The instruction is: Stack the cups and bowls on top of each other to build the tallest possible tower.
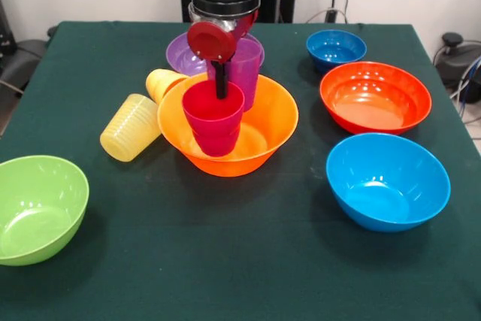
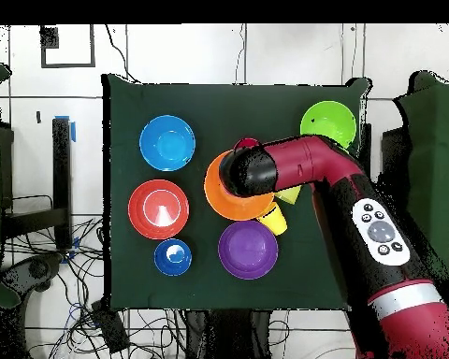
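- On the dark green cloth-covered table (image 1: 225, 261), near centre, sits the big glossy orange-yellow plastic bowl (image 1: 274, 122), upright.
- Red and black robot arm (image 2: 378, 234) reaches over that bowl; its gripper (image 1: 220, 84) hangs above the bowl's middle, one dark finger (image 1: 220, 79) down inside the red-pink plastic cup (image 1: 214, 119), pinching its rim. Cup upright, held above the orange-yellow bowl.
- Light blue plastic bowl (image 1: 387, 182) and lime green plastic bowl (image 1: 37, 208) at the front corners, well apart.
- Red-orange plastic bowl (image 1: 376, 98) just behind the light blue one.
- Purple plastic bowl (image 1: 183, 54) behind the orange-yellow bowl.
- Small dark blue plastic bowl (image 1: 336, 49) near the far edge.
- Translucent purple cup (image 1: 246, 73) upright, at the orange-yellow bowl's back rim.
- Ribbed pale yellow cup (image 1: 131, 127) lying on its side beside the orange-yellow bowl; orange-yellow cup (image 1: 163, 83) behind it, also tipped.
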You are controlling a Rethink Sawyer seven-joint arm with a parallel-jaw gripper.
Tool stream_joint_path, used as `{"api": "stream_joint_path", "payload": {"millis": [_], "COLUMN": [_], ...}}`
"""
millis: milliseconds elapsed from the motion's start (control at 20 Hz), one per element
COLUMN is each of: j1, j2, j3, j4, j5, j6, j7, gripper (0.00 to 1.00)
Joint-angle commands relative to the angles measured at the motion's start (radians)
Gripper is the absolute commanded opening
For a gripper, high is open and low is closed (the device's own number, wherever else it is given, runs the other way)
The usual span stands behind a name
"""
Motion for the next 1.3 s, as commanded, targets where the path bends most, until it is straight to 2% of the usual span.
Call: {"api": "stream_joint_path", "payload": {"millis": [50, 550, 1300], "j1": [0.025, 0.029, 0.047], "j2": [0.040, 0.083, 0.084], "j3": [-0.015, -0.026, -0.030], "j4": [0.038, 0.037, 0.026], "j5": [-0.082, -0.106, -0.120], "j6": [-0.054, -0.103, -0.094], "j7": [-0.029, -0.003, -0.007], "gripper": [0.00, 0.00, 0.00]}}
